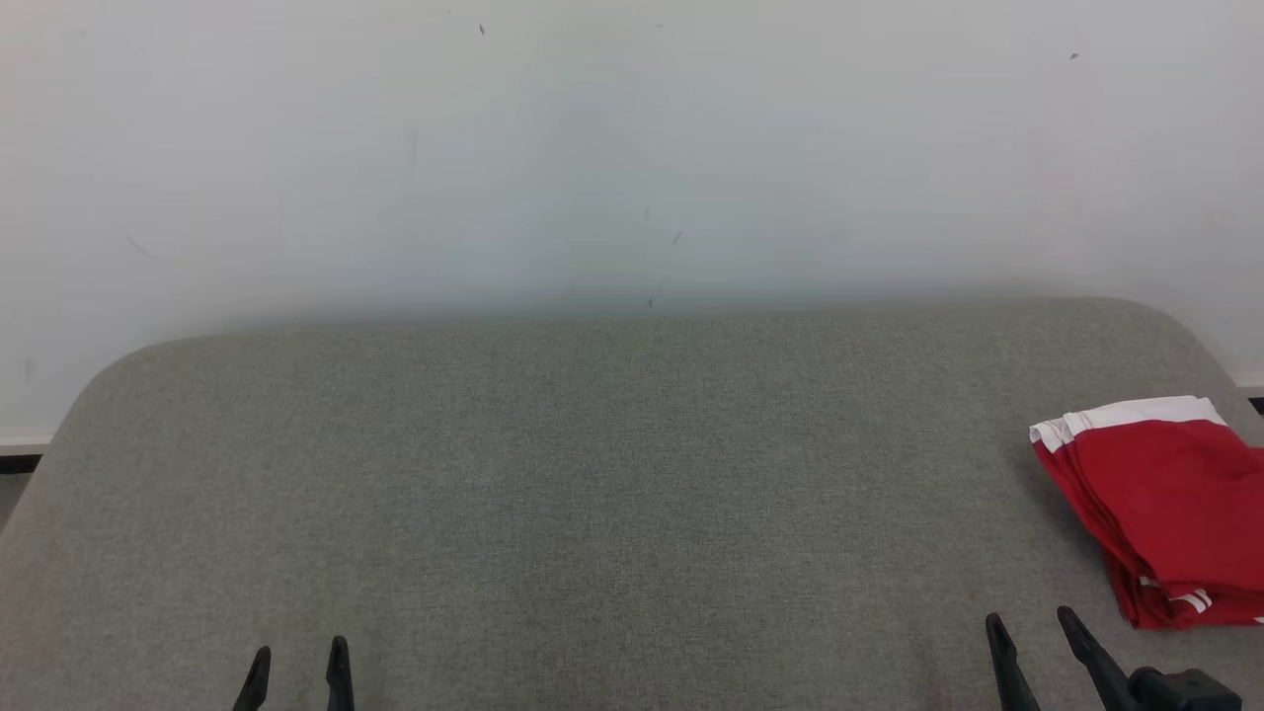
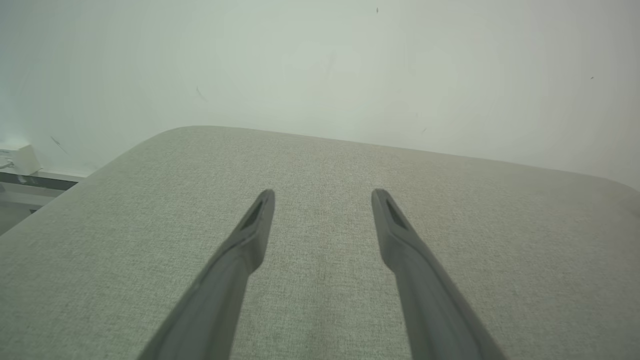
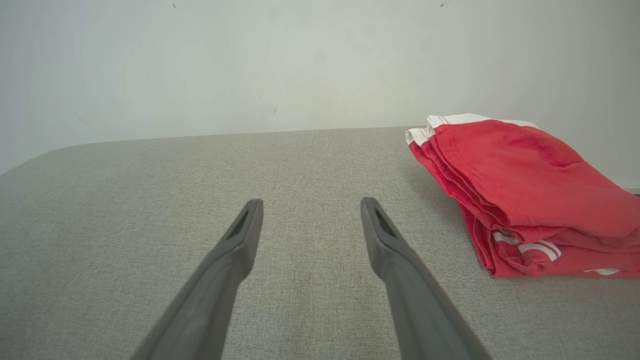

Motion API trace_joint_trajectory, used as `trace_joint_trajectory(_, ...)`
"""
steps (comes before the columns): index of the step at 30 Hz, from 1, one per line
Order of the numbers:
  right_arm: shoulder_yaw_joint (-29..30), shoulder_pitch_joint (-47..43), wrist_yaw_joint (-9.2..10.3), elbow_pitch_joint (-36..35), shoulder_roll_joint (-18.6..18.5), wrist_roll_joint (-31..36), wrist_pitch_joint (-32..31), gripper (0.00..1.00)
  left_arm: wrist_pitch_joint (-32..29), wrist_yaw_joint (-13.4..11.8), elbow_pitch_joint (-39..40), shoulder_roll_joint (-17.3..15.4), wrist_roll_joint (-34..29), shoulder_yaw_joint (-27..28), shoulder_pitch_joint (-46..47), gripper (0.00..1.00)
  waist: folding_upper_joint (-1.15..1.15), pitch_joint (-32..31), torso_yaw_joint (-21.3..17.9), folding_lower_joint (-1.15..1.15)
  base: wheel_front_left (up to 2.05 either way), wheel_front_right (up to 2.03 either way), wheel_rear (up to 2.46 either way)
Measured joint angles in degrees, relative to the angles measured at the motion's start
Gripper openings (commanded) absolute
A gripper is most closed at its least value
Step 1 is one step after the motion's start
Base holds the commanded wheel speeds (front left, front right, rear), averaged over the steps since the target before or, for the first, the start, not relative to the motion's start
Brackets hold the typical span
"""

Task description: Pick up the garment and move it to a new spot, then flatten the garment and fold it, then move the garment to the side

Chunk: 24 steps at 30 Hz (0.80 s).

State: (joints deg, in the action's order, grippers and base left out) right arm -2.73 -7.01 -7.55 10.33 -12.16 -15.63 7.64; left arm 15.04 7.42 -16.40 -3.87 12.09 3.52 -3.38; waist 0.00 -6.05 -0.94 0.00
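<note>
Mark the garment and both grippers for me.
garment [image 1: 1175, 504]: head view, middle of its red top layer.
right gripper [image 1: 1027, 615]: head view, midway between the tips of its fingers.
left gripper [image 1: 301, 647]: head view, midway between the tips of its fingers.

Looks like a bare test room or lab station rather than a home: one grey cloth-covered table [image 1: 592, 494] with rounded far corners, set against a plain white wall [image 1: 632, 148], lightly scuffed and speckled. Pale skirting strip [image 1: 20, 440] runs along the wall's foot past the table's far left corner. On the table's right edge, a folded red garment [image 1: 1175, 504] with white trim.
</note>
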Motion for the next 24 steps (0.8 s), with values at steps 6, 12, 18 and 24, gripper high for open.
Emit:
trace_joint_trajectory(6,-0.4,0.0,0.00,0.0,0.1,0.0,-0.1,1.00,0.0,0.1,-0.2,-0.1,-0.1,-0.8,0.0,1.00,0.00,0.2,0.0,0.00,0.00,0.00,0.00)
trace_joint_trajectory(12,-1.0,-0.8,-0.01,2.2,0.8,-0.1,-0.1,0.00,-0.1,0.1,-2.3,0.2,0.2,-1.0,-1.1,0.00,0.00,0.3,0.0,0.00,0.00,0.00,0.00)
trace_joint_trajectory(18,-0.8,-1.3,-0.01,3.6,1.7,-3.6,-1.1,0.00,-1.6,0.1,-3.6,0.5,4.0,-0.7,-1.6,0.00,0.00,0.5,0.0,0.00,0.00,0.00,0.00)
trace_joint_trajectory(24,0.0,-0.5,-0.01,3.6,2.3,-9.8,-2.2,0.00,-3.3,0.1,-3.3,0.5,10.3,-0.5,-1.2,0.00,0.00,0.8,0.1,0.00,0.00,0.00,0.00)
